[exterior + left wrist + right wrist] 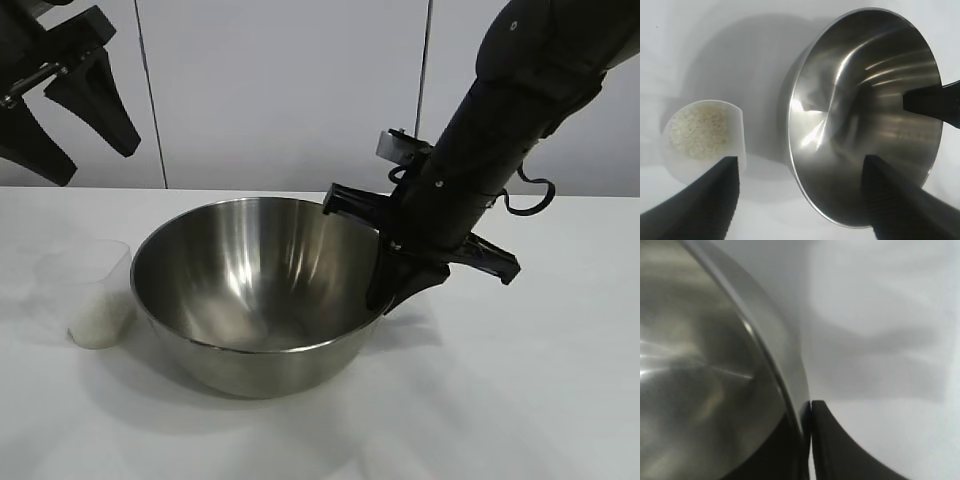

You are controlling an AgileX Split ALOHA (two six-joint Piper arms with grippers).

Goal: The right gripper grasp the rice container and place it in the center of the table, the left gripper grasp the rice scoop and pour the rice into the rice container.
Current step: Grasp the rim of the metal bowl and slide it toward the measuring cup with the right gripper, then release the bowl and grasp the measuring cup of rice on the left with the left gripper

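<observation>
The right tool (385, 285) pinches the thin rim of the rice container (255, 290) on the side away from the rice scoop, one finger inside the wall and one outside, as the right wrist view shows with the outer finger (840, 445) pressed against the steel. The wide steel container sits upright on the white bench (520, 400), roughly at the middle of the exterior view, and its inside looks bare, though glare on the metal makes that hard to confirm. The left tool (70, 110) hangs high above the bench at the exterior view's upper left, its two broad fingers (705, 200) spread apart and holding nothing. Under it, the rice scoop (98, 295) stands on the bench just beside the container's wall, on the left arm's side. The rice (700, 130) lies as a pale heap in the bottom of the translucent scoop.
</observation>
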